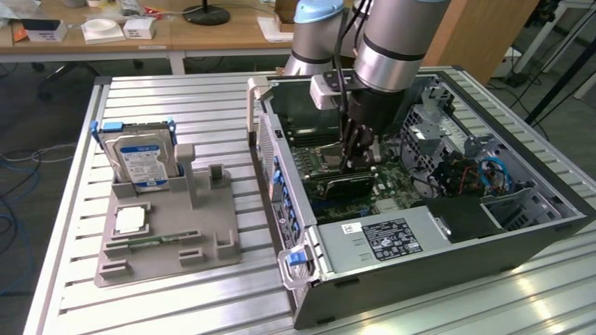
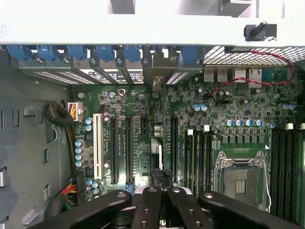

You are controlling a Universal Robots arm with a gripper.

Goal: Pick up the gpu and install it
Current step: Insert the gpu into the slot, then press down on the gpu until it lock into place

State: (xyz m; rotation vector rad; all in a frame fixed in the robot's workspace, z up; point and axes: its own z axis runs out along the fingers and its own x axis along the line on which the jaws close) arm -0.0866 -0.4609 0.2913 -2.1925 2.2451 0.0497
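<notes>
Your single silver-grey arm with its pale blue joint caps comes in from twelve o'clock in the exterior view and hangs almost straight down, the thick cylindrical forearm segment vertical and the base column just behind it toward eleven o'clock. Below the forearm you see the small light-grey wrist camera block mounted at the nine o'clock side of the wrist. Under it the black two-fingered gripper points straight down toward six o'clock. In the wrist view the gripper's black linkage bars fold inward and the two inner fingers stand pressed together, so the jaws are closed.
</notes>
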